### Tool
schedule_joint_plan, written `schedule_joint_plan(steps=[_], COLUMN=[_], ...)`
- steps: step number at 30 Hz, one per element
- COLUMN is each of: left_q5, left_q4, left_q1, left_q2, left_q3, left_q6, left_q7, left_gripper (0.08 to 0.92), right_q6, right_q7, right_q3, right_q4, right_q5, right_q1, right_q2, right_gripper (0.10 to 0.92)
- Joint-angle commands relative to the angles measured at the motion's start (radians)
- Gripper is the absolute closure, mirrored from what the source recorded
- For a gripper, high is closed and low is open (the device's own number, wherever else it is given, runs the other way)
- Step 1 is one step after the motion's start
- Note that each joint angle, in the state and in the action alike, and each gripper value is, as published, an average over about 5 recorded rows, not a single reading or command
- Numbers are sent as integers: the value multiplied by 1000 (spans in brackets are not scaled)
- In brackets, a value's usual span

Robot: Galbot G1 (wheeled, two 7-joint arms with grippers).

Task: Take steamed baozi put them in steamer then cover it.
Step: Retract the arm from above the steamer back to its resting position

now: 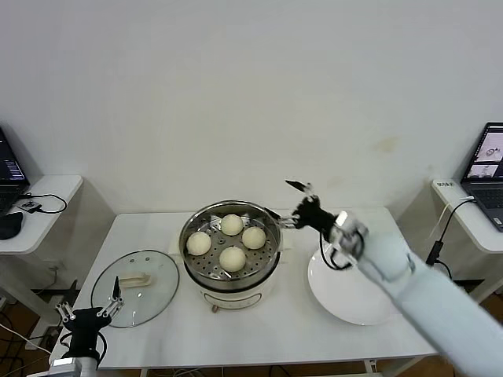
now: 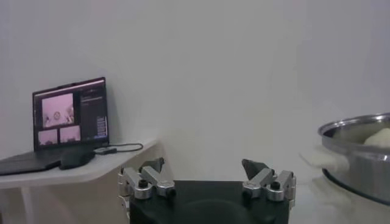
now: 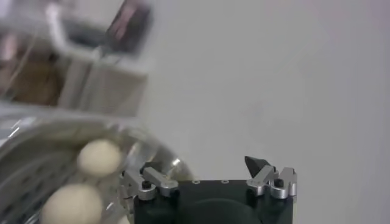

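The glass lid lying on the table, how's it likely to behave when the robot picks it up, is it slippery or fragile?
The glass lid looks rigid and breakable, so it probably needs a gentle lift. Its smooth dome likely offers little grip; the cream handle seems the safest hold. Being wide and flat, it may tilt if gripped off-centre.

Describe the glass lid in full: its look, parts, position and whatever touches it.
The glass lid is round and clear, with a thin metal rim and a cream-white rectangular handle on top. It lies flat, handle up, on the white table, left of the steamer and apart from it. The left pincer, open, is held well above the table, not touching the lid.
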Motion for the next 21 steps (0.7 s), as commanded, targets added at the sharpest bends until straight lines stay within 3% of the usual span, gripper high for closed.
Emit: schedule_joint_plan(steps=[1, 6, 10, 21], left_q5=[350, 854, 1141, 1395], left_q4=[28, 113, 153, 291], left_q1=[1, -9, -7, -104], left_q2=[20, 54, 81, 146], left_q3=[-4, -37, -48, -1], left_q6=[12, -108, -124, -106], left_q7=[-9, -62, -66, 4], left_gripper=[177, 177, 177, 177], right_q6=[321, 326, 330, 345], right_q7=[32, 34, 38, 45], right_q3=[720, 786, 806, 859], right_q4=[77, 82, 83, 84], right_q5=[-172, -178, -188, -174], right_q1=[-768, -822, -834, -855], right_q2=[306, 384, 404, 430], right_gripper=[203, 203, 203, 203])
